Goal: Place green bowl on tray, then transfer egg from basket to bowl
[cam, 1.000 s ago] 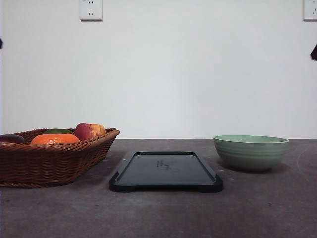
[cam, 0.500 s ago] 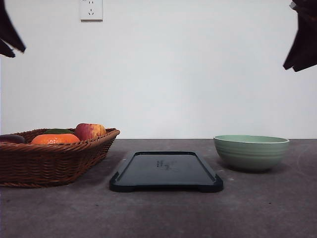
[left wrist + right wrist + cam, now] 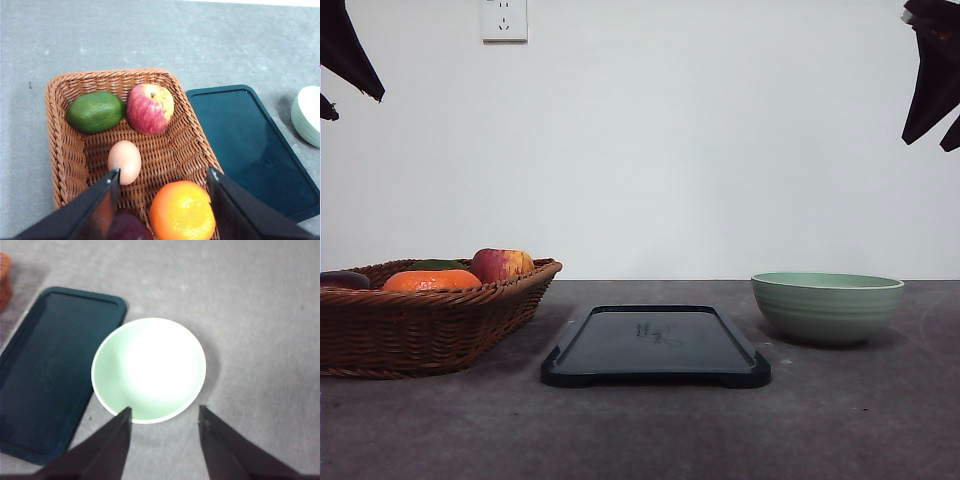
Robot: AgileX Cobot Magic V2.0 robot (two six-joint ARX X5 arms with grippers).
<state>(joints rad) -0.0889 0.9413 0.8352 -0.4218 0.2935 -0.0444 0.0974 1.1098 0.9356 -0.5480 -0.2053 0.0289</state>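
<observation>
tray [image 3: 655,345] between basket [image 3: 420,325] and green bowl [image 3: 827,307].

From the front, the basket [image 3: 420,315] runs off the picture's left edge, and its rim hides the egg [image 3: 124,161]. Over the basket, a dark purple fruit [image 3: 127,227] is half covered by a finger and cut by the frame. The green bowl [image 3: 149,370] is glare-washed inside.

My left gripper [image 3: 164,176] has two broad, flat black fingers [image 3: 95,212] with black, squared tips (slightly glossy along the edges). My right gripper [image 3: 164,412] matches: dark, wedge-shaped fingers [image 3: 107,447] tapering toward blunt ends.
</observation>
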